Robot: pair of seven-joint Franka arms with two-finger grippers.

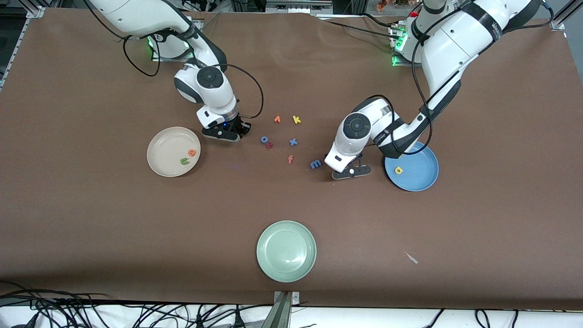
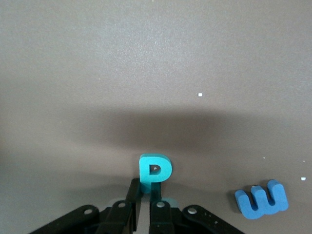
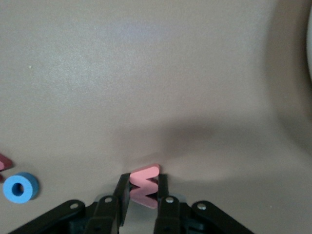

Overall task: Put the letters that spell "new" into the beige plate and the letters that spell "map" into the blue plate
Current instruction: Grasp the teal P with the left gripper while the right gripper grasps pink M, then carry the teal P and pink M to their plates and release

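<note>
Letters first, front view: we see the beige plate (image 1: 173, 151) toward the right arm's end of the bench (image 1: 91, 218), holding the olive-green n (image 1: 184, 161) and the orange e (image 1: 192, 153). The blue plate (image 1: 412, 166) sits toward the left arm's end with the yellow a (image 1: 399, 170) in it. The blue m (image 1: 315, 164) lies on the bench just beside the left tool (image 1: 350, 172), which is down low between the m and the blue plate. The right tool (image 1: 226, 134) is down just beside the beige plate's rim, on the side toward the loose letters. Leftovers sit mid-bench: orange v (image 1: 277, 119), yellow k (image 1: 296, 120), blue o (image 1: 264, 139) touching a small red piece (image 1: 270, 145), blue x (image 1: 293, 142), salmon f (image 1: 290, 159). The pale green plate (image 1: 286, 251) is nearest the camera, with nothing in it.

Left wrist view: we see the left tool (image 2: 145, 197) clenched on the stem of the teal p (image 2: 155, 171), which stands upright at the bench surface. The blue m (image 2: 262, 199) lies near, apart from the fingers.

Right wrist view: we see the right tool (image 3: 144, 191) clenched on the pinkish-red w (image 3: 145, 185), pinched between both fingers at the bench. The blue o (image 3: 20, 187) lies well off to one side, with the red piece (image 3: 4, 162) at the frame edge by it. The beige plate's rim (image 3: 309, 48) just shows at the edge.
</note>
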